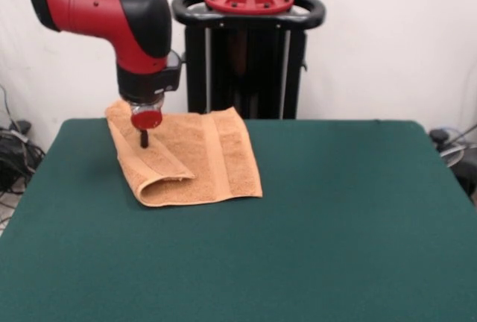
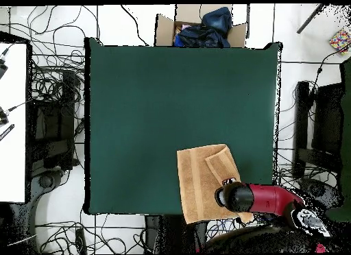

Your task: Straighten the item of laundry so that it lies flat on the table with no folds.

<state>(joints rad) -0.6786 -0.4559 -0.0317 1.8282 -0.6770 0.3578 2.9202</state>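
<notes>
The table (image 1: pixel 335 225), a wide dark green felt top, is mostly bare. The orange-tan terry towel (image 1: pixel 216 162) lies near the edge closest to the robot's pedestal (image 1: pixel 246 54), toward the left of the front view; in the overhead view it sits by the bottom edge, right of centre, and its end reaches or slightly overhangs that edge.

The towel is not flat. One side flap is folded over the main body, its rolled fold edge opening toward the camera in the front view, and a woven band stripe runs along the uncovered part.

The red and black arm comes down over the folded flap, with the gripper (image 1: pixel 144 139) at the cloth or just above it; whether it has closed on the fabric cannot be told.

The step in hand appears to be taking hold of the folded flap. The next move would call for a firm pinch on the upper layer only, then drawing it outward, away from the towel's body, so the flap opens without dragging the whole towel.
</notes>
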